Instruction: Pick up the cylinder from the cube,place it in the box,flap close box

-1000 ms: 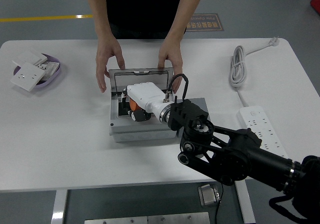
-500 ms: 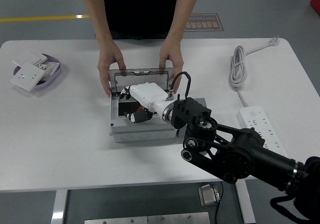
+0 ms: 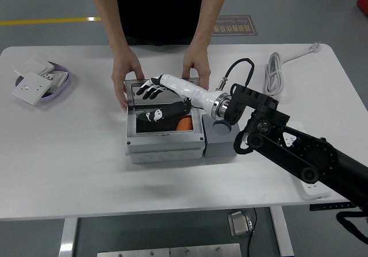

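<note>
- Closing the flap looks like the step in hand: the right hand [image 3: 150, 88], white with black fingers [image 3: 144, 91] spread and holding nothing, reaches to the raised lid [image 3: 150, 87] of the grey metal box [image 3: 164, 148].
- Doing it well probably means hooking the fingertips over the lid's top edge and drawing it down toward the near side, slowly (a person's 2 hands [image 3: 125, 79] brace the box's far corners, so fingers could get pinched).
- An orange cylinder [image 3: 184, 125] lies inside the box, at its right side, below and right of the fingers, not touching them.
- A grey cube [image 3: 221, 145] sits on the white worktop [image 3: 69, 153], touching the box's right wall.
</note>
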Motion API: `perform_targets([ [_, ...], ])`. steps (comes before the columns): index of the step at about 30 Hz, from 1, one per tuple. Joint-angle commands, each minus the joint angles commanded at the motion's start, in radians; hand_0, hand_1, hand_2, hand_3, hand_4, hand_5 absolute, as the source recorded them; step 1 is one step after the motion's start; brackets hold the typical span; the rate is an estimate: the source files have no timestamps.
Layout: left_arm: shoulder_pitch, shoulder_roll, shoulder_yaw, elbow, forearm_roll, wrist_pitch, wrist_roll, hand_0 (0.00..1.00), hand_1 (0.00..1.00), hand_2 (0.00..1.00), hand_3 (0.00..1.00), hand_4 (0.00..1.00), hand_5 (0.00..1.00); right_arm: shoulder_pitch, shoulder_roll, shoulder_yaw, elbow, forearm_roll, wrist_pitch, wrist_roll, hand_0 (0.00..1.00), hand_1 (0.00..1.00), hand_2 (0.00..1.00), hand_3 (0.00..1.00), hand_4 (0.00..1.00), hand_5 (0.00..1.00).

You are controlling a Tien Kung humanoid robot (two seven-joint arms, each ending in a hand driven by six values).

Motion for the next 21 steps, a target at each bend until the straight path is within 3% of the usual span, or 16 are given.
perform_targets([
  [4,-0.003,0.002,-0.005,0.0,0.008,0.0,0.003,0.567,0.615,0.581,0.601,0.724,0.248,0.068,-0.003,-0.011,-0.04,0.144,-0.01,0.005,0.779,0.665,0.688,0.694,0.824,0.358],
  [12,-0.006,0.0,-0.017,-0.001,0.022,0.0,0.01,0.567,0.615,0.579,0.597,0.722,0.249,0.195,0.03,-0.086,-0.219,0.34,-0.031,0.03,0.731,0.639,0.664,0.682,0.811,0.376],
  [19,-0.011,-0.001,-0.02,-0.001,0.028,0.0,0.011,0.567,0.614,0.578,0.596,0.721,0.249,0.233,0.043,-0.139,-0.383,0.365,-0.043,0.048,0.721,0.635,0.657,0.679,0.8,0.376],
  [21,-0.011,-0.001,-0.02,-0.001,0.027,0.0,0.011,0.567,0.614,0.578,0.596,0.721,0.249,0.22,0.031,-0.15,-0.391,0.354,-0.046,0.046,0.721,0.635,0.657,0.679,0.8,0.376],
])
